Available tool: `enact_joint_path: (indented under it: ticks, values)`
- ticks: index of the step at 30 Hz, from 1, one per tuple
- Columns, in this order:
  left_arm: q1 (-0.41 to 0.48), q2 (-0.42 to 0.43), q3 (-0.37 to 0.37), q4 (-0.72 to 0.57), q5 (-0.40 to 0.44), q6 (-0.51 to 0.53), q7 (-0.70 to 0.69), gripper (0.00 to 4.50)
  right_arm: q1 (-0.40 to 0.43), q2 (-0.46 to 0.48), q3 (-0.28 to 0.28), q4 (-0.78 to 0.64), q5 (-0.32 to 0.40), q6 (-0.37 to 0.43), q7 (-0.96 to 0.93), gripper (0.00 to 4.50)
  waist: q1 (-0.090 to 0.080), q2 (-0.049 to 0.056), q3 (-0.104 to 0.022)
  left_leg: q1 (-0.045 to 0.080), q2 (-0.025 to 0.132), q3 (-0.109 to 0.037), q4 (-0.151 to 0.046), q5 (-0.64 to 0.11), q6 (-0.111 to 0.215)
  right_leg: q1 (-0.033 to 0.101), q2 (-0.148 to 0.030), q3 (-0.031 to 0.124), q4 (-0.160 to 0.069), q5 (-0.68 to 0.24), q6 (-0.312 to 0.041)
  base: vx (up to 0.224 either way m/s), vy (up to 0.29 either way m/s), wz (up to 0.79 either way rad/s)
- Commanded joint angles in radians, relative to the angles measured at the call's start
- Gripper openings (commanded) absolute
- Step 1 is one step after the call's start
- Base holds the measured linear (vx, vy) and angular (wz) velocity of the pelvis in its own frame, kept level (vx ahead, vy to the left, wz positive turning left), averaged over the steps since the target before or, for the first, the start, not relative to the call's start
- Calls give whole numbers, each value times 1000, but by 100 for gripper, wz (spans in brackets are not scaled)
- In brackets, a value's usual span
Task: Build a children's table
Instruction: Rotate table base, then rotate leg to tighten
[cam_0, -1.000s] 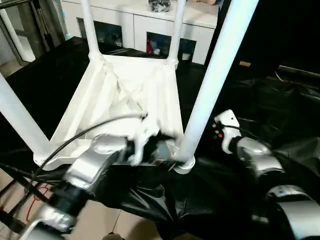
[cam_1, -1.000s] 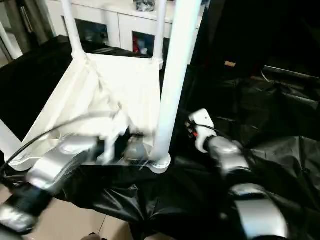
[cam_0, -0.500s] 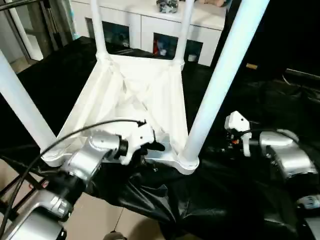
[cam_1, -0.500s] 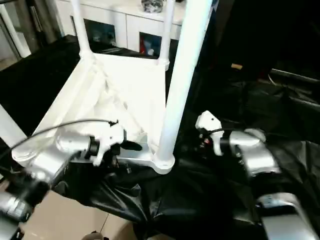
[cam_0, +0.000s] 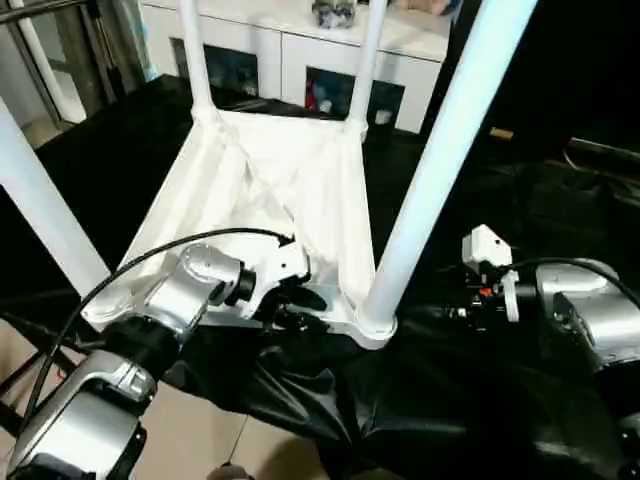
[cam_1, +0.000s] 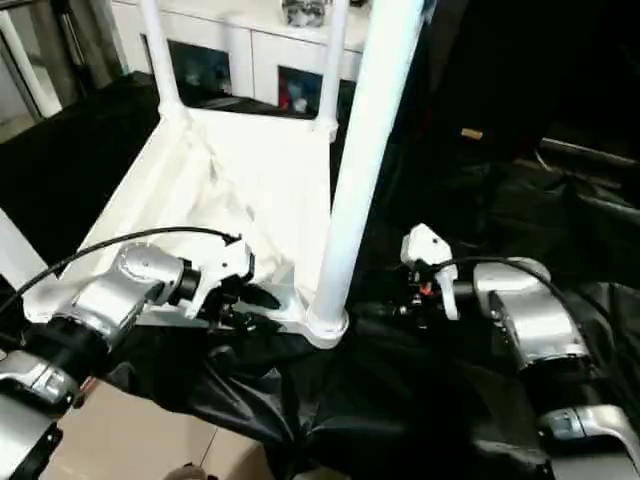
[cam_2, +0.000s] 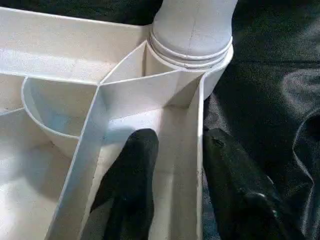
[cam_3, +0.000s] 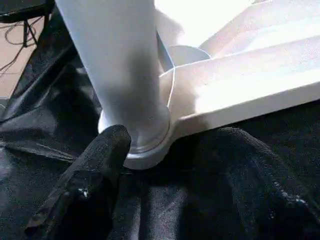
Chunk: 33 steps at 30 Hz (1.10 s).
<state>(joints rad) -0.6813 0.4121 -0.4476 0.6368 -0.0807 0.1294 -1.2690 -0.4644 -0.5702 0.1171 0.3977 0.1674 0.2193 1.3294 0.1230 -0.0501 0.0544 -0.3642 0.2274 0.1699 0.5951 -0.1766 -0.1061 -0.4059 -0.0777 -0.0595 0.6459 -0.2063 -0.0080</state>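
Note:
The children's table lies upside down on black cloth, its ribbed white tabletop (cam_0: 270, 190) facing up with white legs standing in the corner sockets. My left gripper (cam_2: 175, 140) is open at the near rim beside the near right leg (cam_0: 430, 170). One finger (cam_2: 130, 175) sits inside the rim wall and the other outside it, with a gap still showing on the inner side. My right gripper (cam_3: 175, 135) is open and low at that leg's socket (cam_3: 145, 145). Its fingers (cam_3: 95, 175) hover over the cloth, not touching the socket base.
The black cloth (cam_0: 520, 200) is wrinkled around the table and hangs over the near edge above bare floor (cam_0: 200, 420). A white glass-door cabinet (cam_0: 290, 40) stands behind. Other legs rise at near left (cam_0: 40, 210), far left (cam_0: 195, 60) and far right (cam_0: 368, 60).
My left gripper's fingers have drawn closer together over the near rim. The right gripper has risen. The view itself has also shifted.

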Motion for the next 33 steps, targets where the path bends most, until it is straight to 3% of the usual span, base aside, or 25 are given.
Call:
enact_joint_path:
  ticks: [1, 4, 5, 13, 14, 16, 18, 22, 26, 28, 29, 33]
  values:
    - [2, 14, -32, 25, 34, 23, -32, 147, 10, -20, 0, -35, 22, 29, 18, 315, 7, 3, -67, 7, 2, 7, -65, -175, 29, 61, -51, 38, -79, -97, -225, 0, 0, 0]
    - [2, 18, -34, 30, 44, 26, -51, 128, 19, -26, 1, -61, 29, 58, 22, 315, 7, 3, -68, 6, 2, 7, -64, -161, 35, 62, -51, 38, -77, -69, -231, 0, 0, 0]
    - [2, 18, -32, 33, 48, 26, -53, 111, 22, -28, 1, -71, 35, 71, 22, 344, 8, 0, -68, 6, 1, 8, -64, -159, 35, 63, -52, 37, -76, -73, -232, 0, 0, 0]
    - [23, 35, -25, 18, 67, 70, -42, 45, 35, -29, -4, -126, 90, 174, 41, 403, 3, 0, -63, 6, 3, 7, -68, -189, 27, 60, -55, 38, -85, -142, -219, 0, 0, 0]
    - [34, 37, -7, 7, 68, 87, -14, 23, 38, -20, -4, -125, 73, 141, 9, 428, 3, 2, -63, 7, 4, 6, -68, -194, 25, 59, -56, 38, -85, -151, -218, 0, 0, 0]
    - [43, 38, 11, -2, 61, 116, 9, 13, 37, -7, 0, -108, 49, 98, -24, 435, 1, 2, -59, 9, 4, 7, -71, -221, 14, 55, -59, 39, -91, -205, -205, 0, 0, 0]
    - [55, 35, 37, -17, 54, 151, 50, 8, 42, 4, 10, -105, 36, 77, -36, 437, -1, -2, -55, 14, 2, 4, -75, -265, 3, 55, -61, 39, -104, -327, -170, 0, 0, 0]
    - [78, 6, 109, -57, 29, 207, 169, 4, 48, 60, 15, -92, 26, 15, -88, 437, -9, -5, -56, 7, 1, -1, -78, -273, -4, 55, -59, 35, -106, -370, -140, 0, 0, 0]
    - [100, -5, 121, -95, 20, 204, 184, 4, 44, 93, 37, -74, 5, -16, -123, 437, -21, -7, -57, 5, -2, -1, -77, -250, 4, 55, -56, 35, -105, -351, -136, 0, 0, 0]
    - [115, -15, 129, -116, 12, 201, 191, 4, 33, 121, 53, -49, -12, -40, -152, 437, -23, -6, -58, 7, -3, 3, -75, -233, 15, 52, -53, 38, -103, -309, -149, 0, 0, 0]
    - [120, -20, 131, -124, 7, 196, 188, 4, 22, 137, 55, -27, -18, -49, -170, 437, -23, -10, -60, 8, -2, 4, -74, -217, 20, 52, -54, 38, -100, -289, -156, 0, 0, 0]
    - [137, -22, 123, -160, -1, 179, 157, 4, -35, 191, 37, 89, -53, -124, -269, 437, -22, -3, -64, 8, -2, 7, -74, -168, 19, 53, -52, 38, -91, -190, -190, 0, 0, 0]
